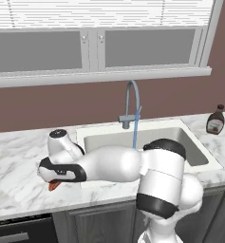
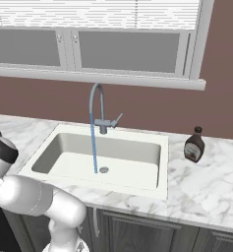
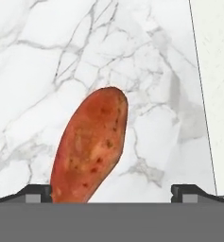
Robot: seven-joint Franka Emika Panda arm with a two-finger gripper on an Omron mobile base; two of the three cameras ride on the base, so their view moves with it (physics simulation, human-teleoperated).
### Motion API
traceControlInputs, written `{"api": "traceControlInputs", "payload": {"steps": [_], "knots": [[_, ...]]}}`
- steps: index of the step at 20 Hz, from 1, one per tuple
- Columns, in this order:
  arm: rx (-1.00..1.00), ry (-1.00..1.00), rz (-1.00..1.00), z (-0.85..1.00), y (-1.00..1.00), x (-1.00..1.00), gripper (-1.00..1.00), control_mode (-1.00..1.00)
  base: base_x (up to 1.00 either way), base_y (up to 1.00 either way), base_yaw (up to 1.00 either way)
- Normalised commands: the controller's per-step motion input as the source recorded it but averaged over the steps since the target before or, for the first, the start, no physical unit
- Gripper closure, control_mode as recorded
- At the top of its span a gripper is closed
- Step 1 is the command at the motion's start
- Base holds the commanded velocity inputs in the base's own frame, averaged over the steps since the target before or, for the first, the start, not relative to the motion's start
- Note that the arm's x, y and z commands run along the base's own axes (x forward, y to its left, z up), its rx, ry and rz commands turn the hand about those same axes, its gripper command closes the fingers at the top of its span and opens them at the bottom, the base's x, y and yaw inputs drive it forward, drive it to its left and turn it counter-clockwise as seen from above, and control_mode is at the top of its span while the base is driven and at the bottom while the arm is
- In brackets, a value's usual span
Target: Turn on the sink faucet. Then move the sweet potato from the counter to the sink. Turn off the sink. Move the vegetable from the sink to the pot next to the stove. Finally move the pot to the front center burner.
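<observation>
The sink faucet [image 1: 131, 102] [image 2: 96, 106] is running: a thin blue stream of water [image 1: 135, 133] [image 2: 94, 147] falls into the sink [image 1: 109, 140] [image 2: 137, 152]. Left of the basin, the orange-red sweet potato [image 3: 90, 146] [image 1: 53, 185] lies on the white marble counter [image 1: 14, 161] [image 3: 38, 71]. My gripper [image 3: 113, 194] [image 1: 55, 181] hangs just above it, open wide. In the hand view the tuber's near end sits between the fingertips [image 3: 38, 193], close to the left one. Nothing is gripped.
A dark brown bottle [image 1: 215, 120] [image 2: 194, 145] with a dark cap stands on the counter right of the sink. The faucet's side lever [image 2: 117, 119] points right. The sink's rim [image 3: 217, 71] runs along the right of the hand view. A window sill runs behind.
</observation>
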Motion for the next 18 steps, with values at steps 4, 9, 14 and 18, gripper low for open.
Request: {"api": "traceControlInputs", "payload": {"steps": [4, 9, 14, 18], "knots": [[0.0, 0.03, -0.01, -0.19, 0.15, 0.15, -1.0, -1.0, 0.0, 0.0, 0.0], [0.0, 0.04, 0.0, -0.22, 0.13, 0.14, -1.0, -1.0, 0.0, 0.0, 0.0], [0.0, 0.04, 0.0, -0.22, 0.14, 0.17, -1.0, -1.0, 0.0, 0.0, 0.0], [0.0, 0.04, 0.0, -0.28, 0.07, 0.07, 1.0, -1.0, 0.0, 0.0, 0.0]]}}
